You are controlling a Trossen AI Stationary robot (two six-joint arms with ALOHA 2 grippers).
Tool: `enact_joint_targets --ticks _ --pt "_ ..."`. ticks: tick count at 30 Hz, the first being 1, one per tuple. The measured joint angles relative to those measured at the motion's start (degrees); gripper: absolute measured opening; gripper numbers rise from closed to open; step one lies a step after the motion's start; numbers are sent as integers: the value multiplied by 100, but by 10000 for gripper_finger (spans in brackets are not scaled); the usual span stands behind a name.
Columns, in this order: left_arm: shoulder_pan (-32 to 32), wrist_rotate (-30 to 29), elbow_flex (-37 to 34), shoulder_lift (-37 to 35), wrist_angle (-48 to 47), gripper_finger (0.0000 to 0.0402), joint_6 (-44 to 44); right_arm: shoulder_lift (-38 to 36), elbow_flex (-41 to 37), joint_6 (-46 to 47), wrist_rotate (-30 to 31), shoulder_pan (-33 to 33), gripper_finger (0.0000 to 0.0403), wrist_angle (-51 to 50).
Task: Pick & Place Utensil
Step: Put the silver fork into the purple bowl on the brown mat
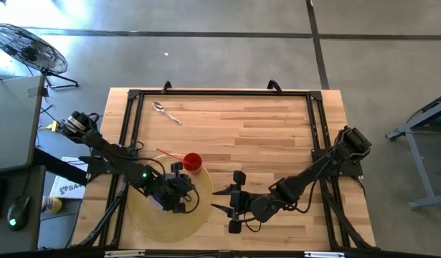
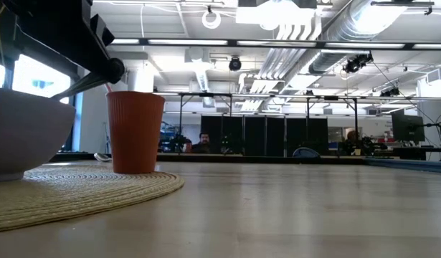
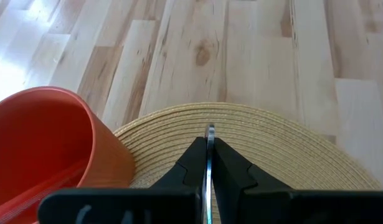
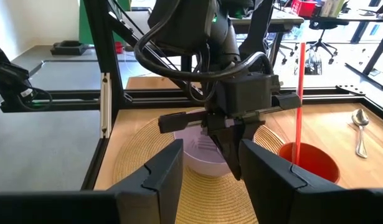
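Note:
My left gripper [image 1: 181, 188] hangs over a round woven placemat [image 1: 195, 215], shut on a thin silver utensil [image 3: 210, 132] seen edge on. A lavender bowl [image 4: 200, 160] sits on the mat just beneath it, and the bowl [image 2: 19, 136] also shows in the low view. A red cup [image 1: 193, 162] holding a red straw [image 4: 299, 93] stands on the mat's far edge. A second utensil, a silver spoon [image 1: 166, 113], lies flat near the table's far-left corner. My right gripper [image 1: 224, 201] is open and waits right of the mat, facing the left gripper. My left gripper pinches the thin silver utensil between its two fingers [image 3: 231, 163]; a narrow metal end [image 3: 210, 129] pokes out past the fingertips. The fingers [image 4: 227, 148] point down from above beside the bowl. Which part of the utensil they hold is hidden by the fingers.
A black frame [image 1: 220, 92] runs around the table's far and side edges. Bare wood [image 1: 263, 136] lies open between the spoon, the cup and the right arm. A fan [image 1: 26, 46] and a desk stand off the table to the left.

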Motion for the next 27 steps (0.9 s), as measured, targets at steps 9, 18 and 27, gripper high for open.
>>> enact_joint_targets --ticks 9,18,27 --pt "0 51 0 0 -2 22 20 0 0 0 6 1 151 -2" --pt "0 23 0 0 -59 86 26 0 0 0 7 1 151 -4" --pt "-2 1 0 -238 -202 92 39 0 0 0 9 1 151 -28"
